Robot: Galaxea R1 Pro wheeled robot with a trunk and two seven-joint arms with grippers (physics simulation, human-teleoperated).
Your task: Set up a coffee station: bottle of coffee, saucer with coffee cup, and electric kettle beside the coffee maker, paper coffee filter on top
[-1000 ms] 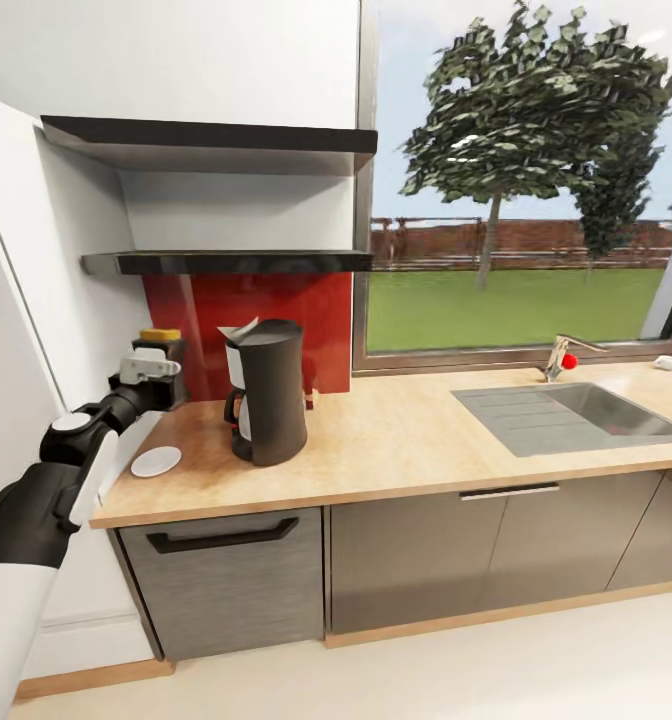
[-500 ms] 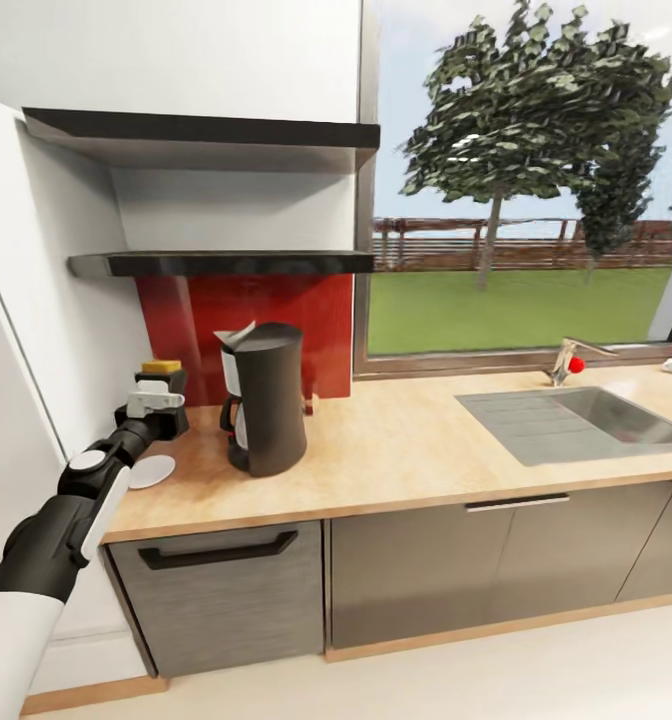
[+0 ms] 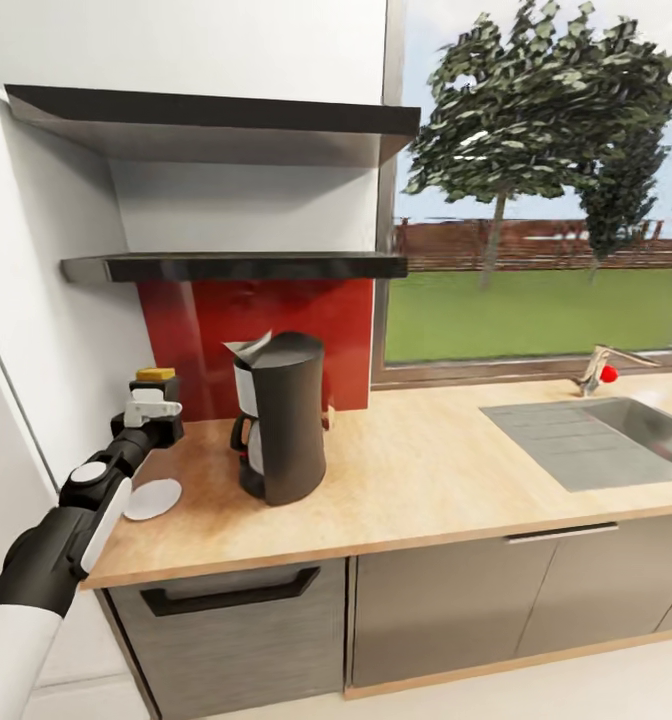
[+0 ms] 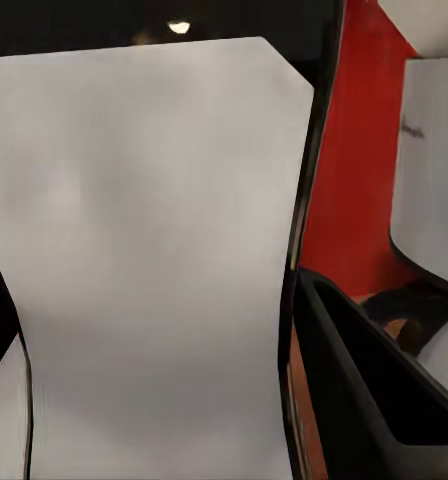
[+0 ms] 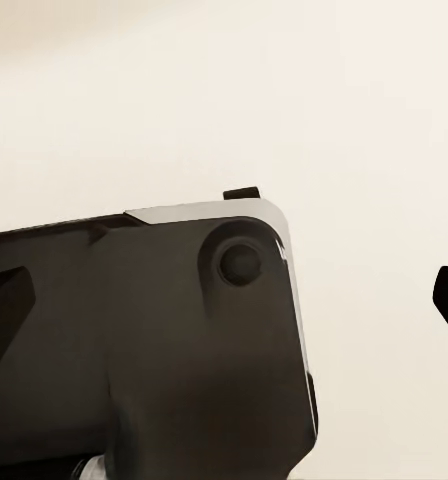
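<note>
The black coffee maker point(image 3: 281, 415) stands on the wooden countertop point(image 3: 426, 480) before the red backsplash. A paper filter point(image 3: 251, 347) sticks up at its top. To its left, above the counter's corner, my left gripper point(image 3: 159, 398) is shut on the dark bottle of coffee point(image 3: 157, 376) with a yellow lid. In the left wrist view the pale bottle point(image 4: 154, 250) sits between the black fingers point(image 4: 364, 400). The white saucer point(image 3: 153, 498) lies on the counter just in front of the bottle. My right gripper point(image 5: 234, 310) hangs open over the pale floor.
Two dark shelves point(image 3: 226, 265) hang on the wall above the coffee maker. A white wall point(image 3: 46, 330) closes the counter's left end, close to my left arm. A steel sink point(image 3: 616, 440) with a tap point(image 3: 601, 368) lies at the right under the window.
The whole head view has shifted, so the camera moved. The left gripper with the bottle sits a little lower against the coffee maker than before. Saucer and coffee maker stayed put.
</note>
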